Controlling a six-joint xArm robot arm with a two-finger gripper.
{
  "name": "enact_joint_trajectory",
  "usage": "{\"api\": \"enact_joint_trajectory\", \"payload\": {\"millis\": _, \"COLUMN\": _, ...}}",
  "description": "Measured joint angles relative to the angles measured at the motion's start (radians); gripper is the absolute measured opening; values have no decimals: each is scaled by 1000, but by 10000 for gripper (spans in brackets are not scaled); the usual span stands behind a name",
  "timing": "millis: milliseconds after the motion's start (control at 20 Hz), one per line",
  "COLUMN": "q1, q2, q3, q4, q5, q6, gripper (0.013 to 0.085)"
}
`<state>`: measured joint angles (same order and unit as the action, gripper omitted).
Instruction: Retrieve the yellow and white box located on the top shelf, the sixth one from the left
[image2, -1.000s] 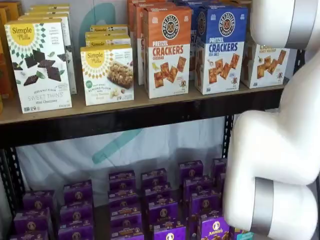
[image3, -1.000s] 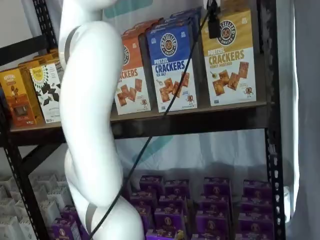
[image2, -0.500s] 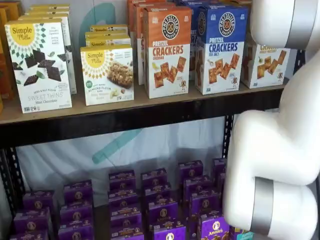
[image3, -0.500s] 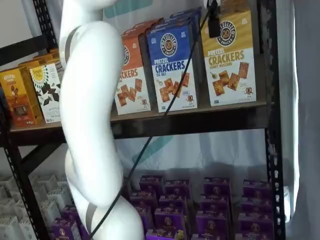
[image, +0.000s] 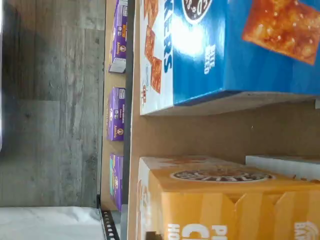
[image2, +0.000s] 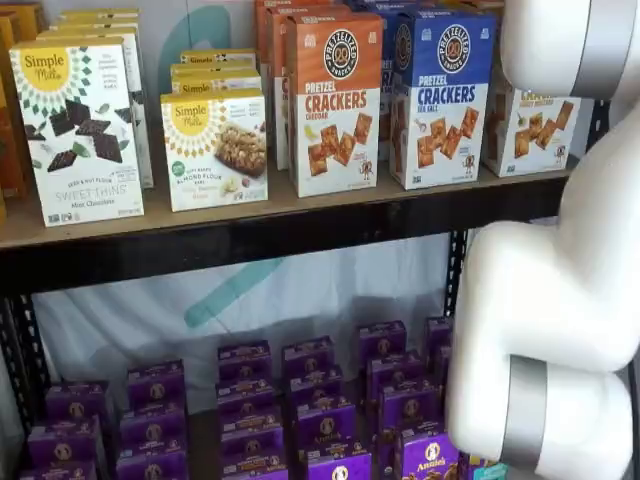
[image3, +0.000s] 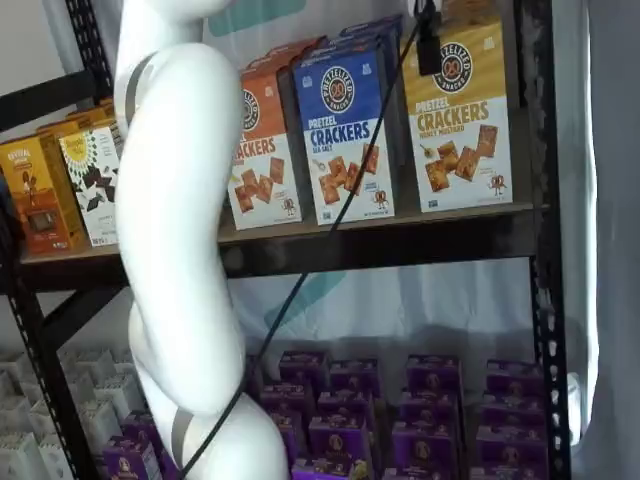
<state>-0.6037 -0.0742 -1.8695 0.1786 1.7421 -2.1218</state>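
standing upright on the top shelf (image3: 400, 240): yellow and white box (image3: 460, 120).

Top shelf (image3: 400, 240), left to right: Simple Mills boxes (image2: 75, 130), cheddar carton (image2: 335, 105), sea salt carton (image3: 345, 135), yellow and white box (image3: 460, 120) rightmost. Lower level: small Annie's boxes (image2: 320, 410), in rows.

Below me runs a grey wood-plank floor (image: 55, 100); behind my shelves hangs a pale backdrop (image2: 300, 290) with teal marks.
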Motion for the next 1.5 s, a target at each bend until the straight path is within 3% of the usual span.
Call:
{"api": "enact_joint_trajectory", "payload": {"millis": 50, "q1": -1, "q2": -1, "q3": 2, "q4": 1, "q5": -2, "q6": 0, "gripper": 610}}
{"api": "enact_joint_trajectory", "payload": {"millis": 550, "q1": 0, "q2": 4, "q3": -11, "q4": -8, "q5": 12, "q6": -2, "gripper": 610}}
{"api": "enact_joint_trajectory", "payload": {"millis": 900, "q1": -17, "q2": -3, "q3": -36, "q4": 18, "q5": 47, "q6": -2, "gripper": 610}}
{"api": "enact_joint_trajectory", "payload": {"millis": 1500, "q1": -84, "q2": -126, "q3": 38, "q4": 31, "q5": 106, "q6": -56, "gripper": 610}}
